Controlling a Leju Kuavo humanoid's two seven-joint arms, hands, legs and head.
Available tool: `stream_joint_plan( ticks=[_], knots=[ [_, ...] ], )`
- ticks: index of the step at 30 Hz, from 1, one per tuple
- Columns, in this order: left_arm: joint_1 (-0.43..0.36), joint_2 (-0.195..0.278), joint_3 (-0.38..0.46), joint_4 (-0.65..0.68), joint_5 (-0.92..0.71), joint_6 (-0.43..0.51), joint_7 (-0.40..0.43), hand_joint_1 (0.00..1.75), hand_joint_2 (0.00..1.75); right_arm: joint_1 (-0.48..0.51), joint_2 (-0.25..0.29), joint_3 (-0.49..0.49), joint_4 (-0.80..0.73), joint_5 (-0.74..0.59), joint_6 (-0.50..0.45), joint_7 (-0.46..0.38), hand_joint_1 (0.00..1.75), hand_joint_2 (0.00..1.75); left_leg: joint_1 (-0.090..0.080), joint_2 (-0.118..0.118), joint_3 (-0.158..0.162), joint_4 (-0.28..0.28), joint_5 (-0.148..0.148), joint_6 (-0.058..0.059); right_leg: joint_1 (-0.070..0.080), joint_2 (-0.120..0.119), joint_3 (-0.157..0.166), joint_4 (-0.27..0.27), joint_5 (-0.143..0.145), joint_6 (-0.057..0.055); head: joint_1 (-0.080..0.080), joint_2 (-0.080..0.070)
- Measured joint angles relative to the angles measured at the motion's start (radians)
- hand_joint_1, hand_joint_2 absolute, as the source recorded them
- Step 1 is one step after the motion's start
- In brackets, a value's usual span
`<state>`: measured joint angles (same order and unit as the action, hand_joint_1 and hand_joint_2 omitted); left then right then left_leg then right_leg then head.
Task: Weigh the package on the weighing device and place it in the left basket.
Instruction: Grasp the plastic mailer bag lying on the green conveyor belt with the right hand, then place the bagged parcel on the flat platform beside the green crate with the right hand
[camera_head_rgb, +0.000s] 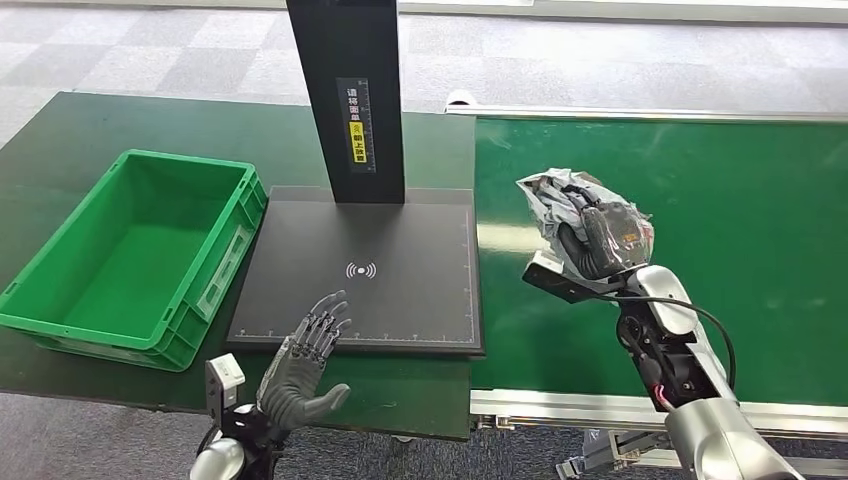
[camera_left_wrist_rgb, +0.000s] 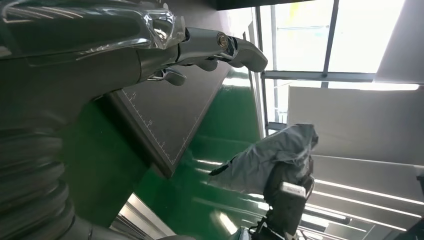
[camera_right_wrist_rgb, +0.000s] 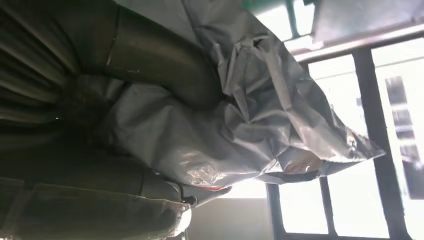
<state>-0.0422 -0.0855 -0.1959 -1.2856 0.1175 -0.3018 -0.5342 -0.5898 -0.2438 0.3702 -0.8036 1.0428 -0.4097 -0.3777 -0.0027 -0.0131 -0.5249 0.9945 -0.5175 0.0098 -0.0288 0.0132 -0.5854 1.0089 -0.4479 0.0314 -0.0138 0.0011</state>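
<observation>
Gripping the crumpled grey package, the right hand is raised above the green conveyor belt, its forearm slanting up from the lower right; the package is clear of the belt, to the right of the black weighing device. The left hand holds nothing, fingers spread and stretched forward over the near edge of the weighing device. The green basket sits on the dark worktop left of the device.
</observation>
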Motion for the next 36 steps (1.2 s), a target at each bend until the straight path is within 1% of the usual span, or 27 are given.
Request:
stream_joint_plan(
  ticks=[4,6,9,11,14,16,18,21,26,28,30,36],
  knots=[
    [-0.011,0.001,0.003,0.003,-0.002,-0.003,-0.004,0.0,1.75,0.061,0.0,0.013,-0.175,0.092,-0.09,0.033,1.75,0.0,0.0,0.001,-0.001,0.0,0.0,0.0,0.0,0.0,-0.001,0.0,0.0,0.0,0.0,0.0],
    [-0.025,0.001,0.003,0.011,-0.002,-0.008,-0.004,0.0,1.75,0.078,0.0,0.026,-0.247,0.13,-0.103,0.047,1.75,0.0,0.0,0.0,0.0,0.0,0.0,0.0,0.0,0.0,-0.001,0.0,0.0,0.0,0.0,0.0],
    [-0.047,0.0,0.003,0.025,-0.002,-0.012,-0.004,0.0,1.75,0.099,-0.001,0.047,-0.327,0.149,-0.099,0.052,1.75,0.0,0.0,0.0,0.0,0.0,0.0,0.0,0.0,0.0,-0.001,0.0,0.0,0.0,0.0,0.0],
    [-0.059,0.0,0.002,0.036,-0.002,-0.017,-0.004,0.0,1.75,0.111,-0.006,0.064,-0.365,0.139,-0.059,0.035,1.75,0.0,0.0,0.001,0.0,0.0,0.0,0.0,0.0,0.0,-0.001,0.0,0.0,0.0,0.0,0.0],
    [-0.072,0.0,-0.003,0.052,-0.002,-0.024,-0.006,0.0,1.75,0.13,-0.018,0.115,-0.391,0.117,0.102,-0.003,1.75,0.0,0.0,0.001,0.0,0.0,0.0,0.0,0.0,0.001,-0.001,0.0,0.0,0.0,0.0,0.0],
    [-0.077,-0.001,-0.004,0.061,-0.004,-0.029,-0.008,0.0,1.75,0.134,-0.026,0.171,-0.378,0.121,0.196,-0.01,1.75,0.0,0.0,0.001,-0.001,0.0,0.0,0.0,0.0,0.001,-0.001,0.0,0.0,0.0,0.0,0.0],
    [-0.079,-0.003,-0.005,0.067,-0.005,-0.03,-0.008,0.0,1.75,0.128,-0.03,0.233,-0.342,0.126,0.235,-0.009,1.75,0.0,0.0,0.001,-0.001,0.0,0.0,0.0,0.0,0.001,-0.001,0.0,0.0,0.0,0.0,0.0],
    [-0.082,-0.006,-0.006,0.074,-0.007,-0.03,-0.007,0.0,1.75,0.104,-0.031,0.303,-0.282,0.127,0.261,-0.008,1.75,0.0,0.0,0.001,-0.001,0.0,0.0,0.0,0.0,0.001,-0.001,0.0,0.0,0.0,0.0,0.0],
    [-0.104,-0.009,-0.01,0.091,-0.007,-0.033,0.004,0.0,1.75,0.037,-0.027,0.429,-0.162,0.122,0.424,-0.023,1.75,0.0,0.0,0.0,0.0,0.0,0.0,0.0,0.0,0.001,0.0,0.0,0.0,0.0,0.0,0.0],
    [-0.113,-0.011,-0.011,0.099,-0.006,-0.033,0.006,0.0,1.75,0.018,-0.021,0.479,-0.119,0.116,0.448,-0.031,1.75,0.0,0.0,0.001,0.0,0.0,0.0,0.0,0.0,0.001,0.0,0.0,0.0,0.0,0.0,0.0],
    [-0.118,-0.012,-0.011,0.107,-0.006,-0.032,0.007,0.0,1.75,-0.001,-0.015,0.512,-0.089,0.112,0.452,-0.032,1.75,0.0,0.0,0.002,0.001,0.0,0.0,0.0,0.0,0.001,0.0,0.0,0.0,0.0,0.0,0.0],
    [-0.122,-0.013,-0.012,0.121,-0.005,-0.03,0.007,0.0,1.75,-0.04,-0.006,0.562,-0.04,0.103,0.452,-0.038,1.75,0.0,0.0,0.002,0.002,0.0,0.0,0.0,0.0,0.002,0.0,0.0,0.0,0.0,0.0,0.0]
  ],
)
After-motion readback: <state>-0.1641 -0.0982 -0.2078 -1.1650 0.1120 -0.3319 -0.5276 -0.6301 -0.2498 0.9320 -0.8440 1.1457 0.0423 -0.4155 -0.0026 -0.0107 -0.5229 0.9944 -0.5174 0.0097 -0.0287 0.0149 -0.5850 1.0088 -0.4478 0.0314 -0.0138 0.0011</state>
